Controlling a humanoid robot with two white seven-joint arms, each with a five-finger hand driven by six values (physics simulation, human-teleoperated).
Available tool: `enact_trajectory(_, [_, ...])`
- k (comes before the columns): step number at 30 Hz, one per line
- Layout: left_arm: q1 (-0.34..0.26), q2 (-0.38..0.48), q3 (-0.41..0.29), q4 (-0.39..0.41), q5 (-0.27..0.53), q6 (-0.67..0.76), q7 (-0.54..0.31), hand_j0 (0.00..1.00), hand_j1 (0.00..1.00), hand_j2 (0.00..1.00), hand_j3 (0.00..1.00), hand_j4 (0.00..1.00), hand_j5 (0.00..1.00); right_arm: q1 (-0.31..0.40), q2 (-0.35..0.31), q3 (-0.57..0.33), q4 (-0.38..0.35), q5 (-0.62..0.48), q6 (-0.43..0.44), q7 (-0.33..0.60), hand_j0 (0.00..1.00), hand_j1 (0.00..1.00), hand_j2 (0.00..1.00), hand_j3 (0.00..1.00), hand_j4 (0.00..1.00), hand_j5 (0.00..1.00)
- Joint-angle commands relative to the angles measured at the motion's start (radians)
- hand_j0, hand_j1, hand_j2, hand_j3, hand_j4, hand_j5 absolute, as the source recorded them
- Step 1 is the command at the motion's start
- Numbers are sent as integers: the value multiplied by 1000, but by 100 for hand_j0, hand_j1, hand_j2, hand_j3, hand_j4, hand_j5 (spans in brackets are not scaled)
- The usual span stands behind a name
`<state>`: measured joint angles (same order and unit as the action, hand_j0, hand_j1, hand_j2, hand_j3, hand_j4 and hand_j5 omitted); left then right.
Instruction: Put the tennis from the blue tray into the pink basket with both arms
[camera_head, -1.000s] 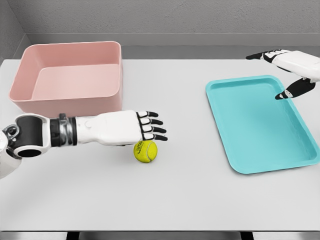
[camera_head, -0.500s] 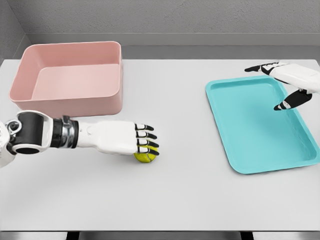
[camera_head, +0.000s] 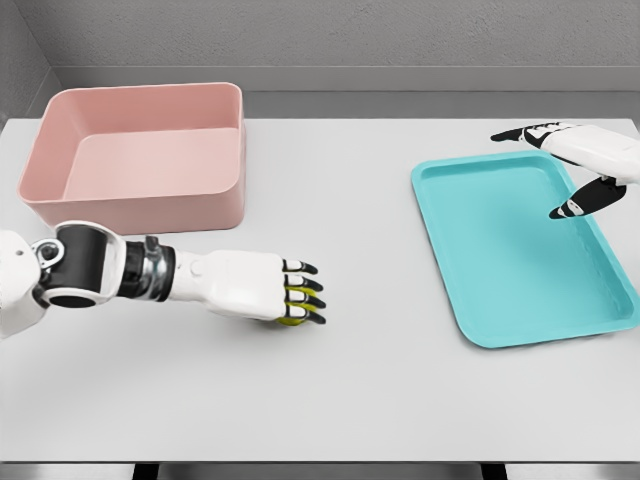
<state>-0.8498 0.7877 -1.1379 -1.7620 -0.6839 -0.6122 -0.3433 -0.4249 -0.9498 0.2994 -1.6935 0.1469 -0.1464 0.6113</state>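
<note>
The yellow tennis ball (camera_head: 292, 307) lies on the white table left of centre, almost wholly covered by my left hand (camera_head: 270, 290). That hand lies palm-down on top of the ball with its fingers (camera_head: 302, 294) curled over it; only slivers of yellow show between them. The blue tray (camera_head: 510, 240) sits at the right with nothing in it. My right hand (camera_head: 585, 150) hovers over the tray's far right corner, fingers spread and holding nothing. The pink basket (camera_head: 140, 92) stands at the far left, just behind my left forearm.
The white table (camera_head: 370, 380) stretches between basket and tray. A grey wall runs behind the table's far edge. The basket's front wall (camera_head: 130, 208) stands close behind my left wrist.
My left hand has dropped from just above the ball onto it, and its fingers have closed over it. The right hand sank slightly over the tray's far corner, then held still.
</note>
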Motion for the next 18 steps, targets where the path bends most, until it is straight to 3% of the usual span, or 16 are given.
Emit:
enact_trajectory(1, [0, -15, -2, 4, 3, 1, 0, 100, 100, 100, 100, 100, 100, 0, -1, 0, -2, -3, 1, 0, 100, 100, 100, 100, 100, 100])
enact_trajectory(7, [-12, -47, -6, 10, -6, 1, 0, 100, 100, 100, 100, 100, 100, 0, -1, 0, -2, -3, 1, 0, 100, 100, 100, 100, 100, 100])
enact_trajectory(18, [-34, -68, -22, 33, -100, 1, -2, 100, 100, 100, 100, 100, 100, 2, -1, 0, -2, -3, 1, 0, 100, 100, 100, 100, 100, 100])
